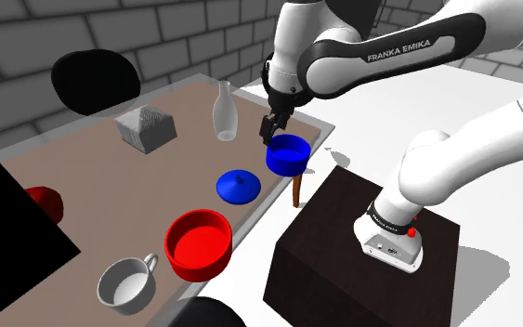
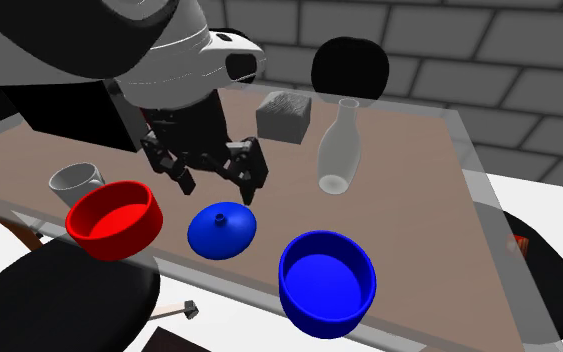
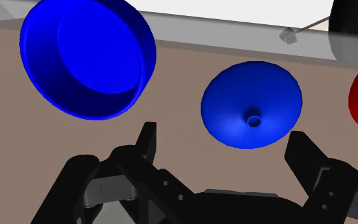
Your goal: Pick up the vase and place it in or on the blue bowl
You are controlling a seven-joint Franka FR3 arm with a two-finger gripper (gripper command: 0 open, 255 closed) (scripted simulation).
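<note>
Grey brick walls point(image 1: 27, 37) back a brown tabletop point(image 1: 92, 195), where a deep, round blue bowl point(image 1: 287, 153) sits at the table's edge and a pale, translucent bottle-shaped vase point(image 1: 224, 111) stands upright near that bowl, apart from it and further in on the table. Above the tabletop near the blue bowl hangs the all-black two-finger gripper point(image 2: 217, 180), its fingers spread wide, clasping nothing and clear of the vase. A blue domed lid with a small knob point(image 1: 239, 186) lies just beside the blue bowl, and a red bowl point(image 1: 197, 243) and a white mug point(image 1: 126, 282) sit further from it along the same edge.
</note>
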